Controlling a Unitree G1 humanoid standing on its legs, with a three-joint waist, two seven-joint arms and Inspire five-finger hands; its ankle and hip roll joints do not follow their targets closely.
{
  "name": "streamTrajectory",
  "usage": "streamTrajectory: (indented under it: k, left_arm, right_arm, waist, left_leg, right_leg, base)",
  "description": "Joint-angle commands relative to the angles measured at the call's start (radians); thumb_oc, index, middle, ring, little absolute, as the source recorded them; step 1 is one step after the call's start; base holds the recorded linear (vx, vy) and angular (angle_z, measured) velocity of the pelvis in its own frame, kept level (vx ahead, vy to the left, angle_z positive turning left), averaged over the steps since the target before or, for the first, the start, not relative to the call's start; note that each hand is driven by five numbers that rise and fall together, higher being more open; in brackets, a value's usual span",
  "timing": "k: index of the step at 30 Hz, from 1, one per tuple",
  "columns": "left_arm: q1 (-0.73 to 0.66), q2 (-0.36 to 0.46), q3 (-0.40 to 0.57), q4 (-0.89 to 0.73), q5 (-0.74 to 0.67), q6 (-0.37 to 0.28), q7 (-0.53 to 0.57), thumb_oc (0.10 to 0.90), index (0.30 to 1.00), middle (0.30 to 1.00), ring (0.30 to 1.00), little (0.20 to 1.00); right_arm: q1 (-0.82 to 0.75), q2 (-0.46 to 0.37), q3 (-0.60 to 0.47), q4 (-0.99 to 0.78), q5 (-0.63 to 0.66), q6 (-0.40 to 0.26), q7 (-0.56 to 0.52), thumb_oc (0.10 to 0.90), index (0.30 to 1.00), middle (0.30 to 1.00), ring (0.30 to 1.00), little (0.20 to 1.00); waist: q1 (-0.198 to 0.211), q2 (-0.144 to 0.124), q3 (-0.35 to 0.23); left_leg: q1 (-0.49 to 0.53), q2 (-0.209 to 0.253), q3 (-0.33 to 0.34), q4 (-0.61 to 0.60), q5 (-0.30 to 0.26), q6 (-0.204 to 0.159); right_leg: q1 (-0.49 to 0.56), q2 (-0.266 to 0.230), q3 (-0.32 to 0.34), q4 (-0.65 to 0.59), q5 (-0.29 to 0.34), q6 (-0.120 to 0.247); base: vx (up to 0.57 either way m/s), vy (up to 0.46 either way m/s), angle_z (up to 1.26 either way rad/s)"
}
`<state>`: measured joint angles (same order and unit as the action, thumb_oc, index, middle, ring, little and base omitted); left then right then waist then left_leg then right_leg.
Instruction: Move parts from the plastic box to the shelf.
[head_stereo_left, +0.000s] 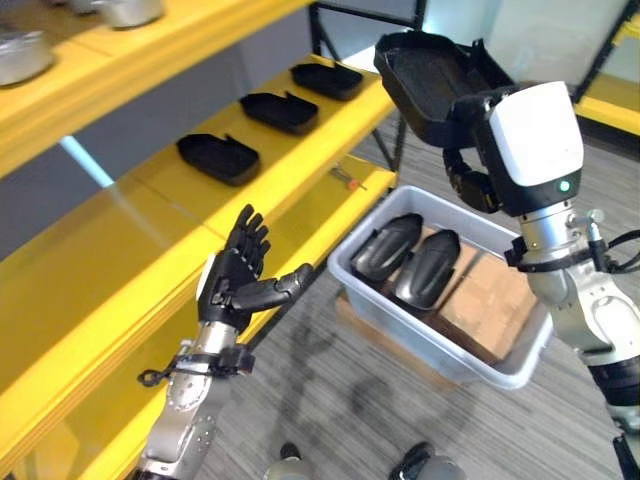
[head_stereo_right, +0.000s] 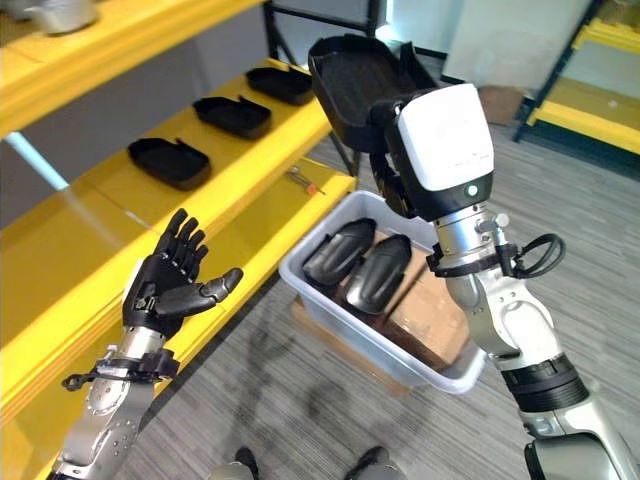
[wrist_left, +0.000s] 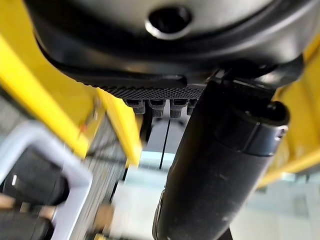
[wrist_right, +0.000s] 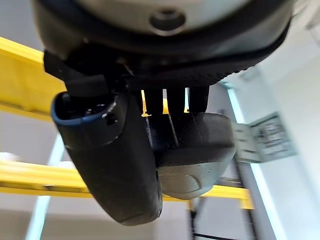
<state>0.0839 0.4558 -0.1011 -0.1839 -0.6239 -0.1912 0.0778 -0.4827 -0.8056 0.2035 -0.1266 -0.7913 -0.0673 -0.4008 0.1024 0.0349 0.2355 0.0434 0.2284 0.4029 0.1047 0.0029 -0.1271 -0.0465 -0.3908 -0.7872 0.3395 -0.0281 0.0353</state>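
My right hand (head_stereo_left: 472, 178) is raised above the grey plastic box (head_stereo_left: 380, 295) and is shut on a black shell part (head_stereo_left: 432, 78), lifted high with its hollow side facing me. The same black part (wrist_right: 192, 150) sits between that hand's thumb and fingers in the right wrist view. Two more black parts (head_stereo_left: 385, 246) (head_stereo_left: 428, 267) lie side by side in the box. Three black parts (head_stereo_left: 218, 157) (head_stereo_left: 279, 111) (head_stereo_left: 328, 79) rest in a row on the yellow shelf (head_stereo_left: 120, 260). My left hand (head_stereo_left: 232, 275) hovers open at the shelf's front edge, empty.
A brown cardboard piece (head_stereo_left: 495, 305) lies in the box's right half, and the box rests on a flat cardboard sheet (head_stereo_left: 385, 343). Metal bowls (head_stereo_left: 22, 52) stand on the upper shelf. A small red-handled tool (head_stereo_left: 346, 179) lies on the lower shelf. Another yellow rack (head_stereo_left: 610, 100) stands far right.
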Motion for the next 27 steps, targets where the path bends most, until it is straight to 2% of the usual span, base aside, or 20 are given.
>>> streamTrajectory:
  k: [1,2,3,4,9,14,16,22,23,24,25,26,27]
  left_arm:
    - [-0.03,0.053,0.043,-0.101,0.0,-0.103,-0.016,0.9,1.0,1.0,1.0,1.0]
    - [-0.021,0.052,0.049,-0.104,0.005,-0.104,-0.012,0.9,1.0,1.0,1.0,1.0]
    - [-0.02,0.052,0.049,-0.105,0.005,-0.104,-0.011,0.9,1.0,1.0,1.0,1.0]
    - [0.001,0.049,0.062,-0.111,0.009,-0.104,-0.011,0.9,1.0,1.0,1.0,1.0]
    - [0.029,0.049,0.077,-0.124,0.005,-0.102,-0.017,0.9,1.0,1.0,1.0,1.0]
    - [0.053,0.055,0.102,-0.12,0.012,-0.104,-0.017,0.9,1.0,1.0,1.0,1.0]
    - [0.073,0.059,0.129,-0.121,0.018,-0.109,-0.012,0.9,1.0,1.0,1.0,1.0]
    - [0.074,0.069,0.142,-0.128,0.027,-0.113,-0.007,0.9,1.0,1.0,1.0,1.0]
    - [0.062,0.08,0.129,-0.121,0.025,-0.112,0.001,0.9,1.0,1.0,1.0,1.0]
    - [0.06,0.079,0.13,-0.119,0.025,-0.113,0.002,0.9,1.0,1.0,1.0,1.0]
    - [0.051,0.082,0.125,-0.109,0.024,-0.117,0.008,0.9,1.0,1.0,1.0,1.0]
    - [0.043,0.085,0.119,-0.1,0.027,-0.12,0.011,0.9,1.0,1.0,1.0,1.0]
    - [0.033,0.086,0.112,-0.092,0.033,-0.118,0.014,0.9,1.0,1.0,1.0,1.0]
  right_arm:
    - [-0.122,0.015,-0.05,-0.103,-0.017,-0.011,-0.095,0.4,0.3,0.3,0.3,0.3]
    - [-0.125,0.021,-0.04,-0.096,-0.027,-0.008,-0.089,0.4,0.3,0.3,0.3,0.3]
    - [-0.125,0.021,-0.039,-0.094,-0.028,-0.008,-0.09,0.4,0.3,0.3,0.3,0.3]
    - [-0.127,0.033,-0.025,-0.092,-0.03,-0.009,-0.073,0.4,0.3,0.3,0.3,0.3]
    - [-0.12,0.047,-0.012,-0.088,-0.023,-0.014,-0.044,0.4,0.3,0.3,0.3,0.3]
    - [-0.103,0.065,0.01,-0.073,-0.024,-0.016,-0.014,0.4,0.3,0.3,0.3,0.3]
    - [-0.106,0.076,0.035,-0.059,-0.036,-0.015,0.014,0.4,0.3,0.3,0.3,0.3]
    - [-0.115,0.098,0.059,-0.035,-0.041,-0.014,0.028,0.4,0.3,0.3,0.3,0.3]
    - [-0.112,0.103,0.077,-0.018,-0.038,-0.015,0.041,0.4,0.3,0.3,0.3,0.3]
    - [-0.115,0.103,0.079,-0.016,-0.038,-0.015,0.041,0.4,0.3,0.3,0.3,0.3]
    - [-0.116,0.1,0.084,-0.016,-0.035,-0.016,0.044,0.4,0.3,0.3,0.3,0.3]
    - [-0.119,0.093,0.087,-0.014,-0.034,-0.016,0.047,0.4,0.3,0.3,0.3,0.3]
    - [-0.115,0.086,0.089,-0.012,-0.032,-0.016,0.051,0.4,0.3,0.3,0.3,0.3]
  waist:
    - [0.004,-0.045,-0.104]
    - [0.022,-0.051,-0.104]
    - [0.02,-0.052,-0.105]
    - [0.05,-0.063,-0.107]
    - [0.071,-0.074,-0.111]
    - [0.096,-0.085,-0.102]
    - [0.126,-0.087,-0.094]
    - [0.141,-0.085,-0.084]
    - [0.12,-0.088,-0.067]
    - [0.122,-0.088,-0.068]
    - [0.104,-0.083,-0.06]
    - [0.098,-0.074,-0.051]
    - [0.087,-0.066,-0.049]
  left_leg:
    - [-0.041,0.046,-0.058,0.036,0.007,0.011]
    - [-0.038,0.027,-0.067,0.024,0.0,0.021]
    - [-0.037,0.024,-0.068,0.023,-0.001,0.022]
    - [-0.044,-0.005,-0.088,0.007,-0.007,0.035]
    - [-0.063,-0.041,-0.121,0.006,-0.021,0.055]
    - [-0.084,-0.098,-0.157,0.016,-0.048,0.084]
    - [-0.097,-0.148,-0.182,0.019,-0.068,0.111]
    - [-0.102,-0.202,-0.223,0.025,-0.088,0.143]
    - [-0.096,-0.226,-0.266,0.012,-0.09,0.157]
    - [-0.096,-0.224,-0.264,0.01,-0.09,0.157]
    - [-0.093,-0.232,-0.284,-0.005,-0.081,0.16]
    - [-0.098,-0.235,-0.282,-0.013,-0.057,0.168]
    - [-0.092,-0.235,-0.298,-0.027,-0.051,0.167]
  right_leg:
    - [0.114,-0.001,0.031,-0.062,0.006,0.101]
    - [0.122,-0.015,0.021,-0.061,0.021,0.11]
    - [0.124,-0.017,0.02,-0.061,0.022,0.112]
    - [0.142,-0.035,-0.005,-0.068,0.047,0.131]
    - [0.161,-0.06,-0.031,-0.087,0.086,0.154]
    - [0.185,-0.097,-0.051,-0.098,0.146,0.187]
    - [0.201,-0.131,-0.064,-0.096,0.189,0.206]
    - [0.21,-0.167,-0.064,-0.032,0.209,0.21]
    - [0.169,-0.145,0.049,0.014,0.203,0.206]
    - [0.161,-0.146,0.058,0.021,0.201,0.206]
    - [0.108,-0.112,0.159,0.037,0.19,0.2]
    - [0.058,-0.081,0.221,0.042,0.181,0.169]
    - [0.022,-0.034,0.288,0.036,0.14,0.149]
  base:
    - [0.03,0.146,0.41]
    - [0.02,0.1,0.42]
    - [0.03,0.164,0.45]
    - [0.02,0.103,0.46]
    - [0.02,0.092,0.32]
    - [0.03,0.139,0.31]
    - [0.06,0.25,0.43]
    - [0.05,0.136,0.38]
    - [0.06,0.102,0.71]
    - [0.06,0.076,0.98]
    - [-0.02,0.072,0.96]
    - [0.01,0.084,0.63]
    - [0.03,0.081,0.26]
